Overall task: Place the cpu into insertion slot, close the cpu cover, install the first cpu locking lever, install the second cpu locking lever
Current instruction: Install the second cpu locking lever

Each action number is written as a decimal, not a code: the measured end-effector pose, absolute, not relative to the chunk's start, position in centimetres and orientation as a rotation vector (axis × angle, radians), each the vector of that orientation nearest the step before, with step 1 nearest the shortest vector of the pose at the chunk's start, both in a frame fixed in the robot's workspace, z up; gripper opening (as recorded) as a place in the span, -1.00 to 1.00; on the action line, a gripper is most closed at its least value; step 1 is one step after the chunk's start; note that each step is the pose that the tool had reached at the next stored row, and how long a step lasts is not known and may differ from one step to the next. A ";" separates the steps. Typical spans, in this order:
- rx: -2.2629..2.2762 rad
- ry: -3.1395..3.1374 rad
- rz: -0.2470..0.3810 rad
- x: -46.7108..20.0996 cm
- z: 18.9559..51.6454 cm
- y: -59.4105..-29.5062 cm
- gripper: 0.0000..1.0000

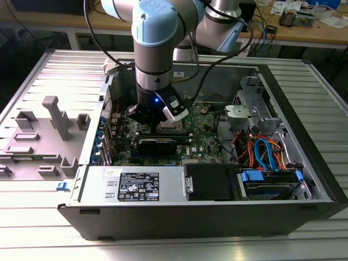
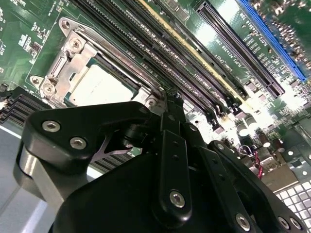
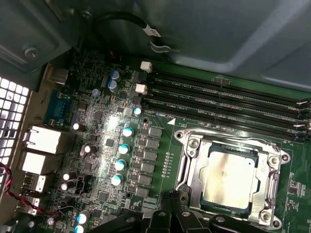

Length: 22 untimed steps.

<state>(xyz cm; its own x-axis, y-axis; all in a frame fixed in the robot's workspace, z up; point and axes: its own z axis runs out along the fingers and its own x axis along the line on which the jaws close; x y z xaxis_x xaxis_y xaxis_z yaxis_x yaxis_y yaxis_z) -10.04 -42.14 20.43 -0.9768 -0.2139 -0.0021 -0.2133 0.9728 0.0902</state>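
Observation:
The cpu (image 3: pixel 228 178), a pale silvery square, lies flat in the insertion slot (image 3: pixel 193 142) on the green motherboard. The cpu cover (image 3: pixel 195 170), a silver frame, lies down around it, with the chip showing through its window. The second wrist view shows the same cpu (image 2: pixel 99 87) and cover (image 2: pixel 77 54) just beyond my black fingers. My gripper (image 3: pixel 174 200) hangs at the socket's edge, its fingertips (image 2: pixel 167 109) pressed together over the socket's corner, with nothing visible between them. In the exterior view the gripper (image 1: pixel 162 120) sits low inside the open computer case, right over the socket (image 1: pixel 173 128).
Long black memory slots (image 3: pixel 228 104) run beside the socket, with capacitors (image 3: pixel 124 148) on its other side. A long black card (image 1: pixel 157 145) lies close by. Case walls (image 1: pixel 304 136), cable bundles (image 1: pixel 261 149) and a drive bay (image 1: pixel 272 182) crowd the exterior view's right.

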 end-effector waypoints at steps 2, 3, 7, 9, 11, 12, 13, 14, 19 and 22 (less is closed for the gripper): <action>0.339 -3.112 -0.141 -10.0 20.4 -42.0 -0.79; 0.340 -3.112 -0.141 -10.0 20.3 -42.0 -0.79; 0.340 -3.112 -0.116 -10.0 20.2 -42.0 -0.79; 0.340 -3.111 -0.095 -10.0 20.2 -42.0 -0.79; 0.340 -3.110 -0.088 -10.0 20.2 -42.0 -0.79; 0.340 -3.110 -0.088 -10.0 20.2 -42.0 -0.79; 0.340 -3.110 -0.088 -10.0 20.3 -42.0 -0.79; 0.340 -3.111 -0.089 -10.0 20.4 -42.0 -0.79; 0.340 -3.110 -0.089 -10.0 20.9 -42.0 -0.79; 0.340 -3.110 -0.088 -10.0 21.0 -42.0 -0.79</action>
<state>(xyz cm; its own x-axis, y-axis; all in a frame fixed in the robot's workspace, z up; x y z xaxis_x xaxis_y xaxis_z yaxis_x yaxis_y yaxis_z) -10.04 -41.96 21.04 -0.9763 -0.2163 0.0052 -0.2156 0.9748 0.0574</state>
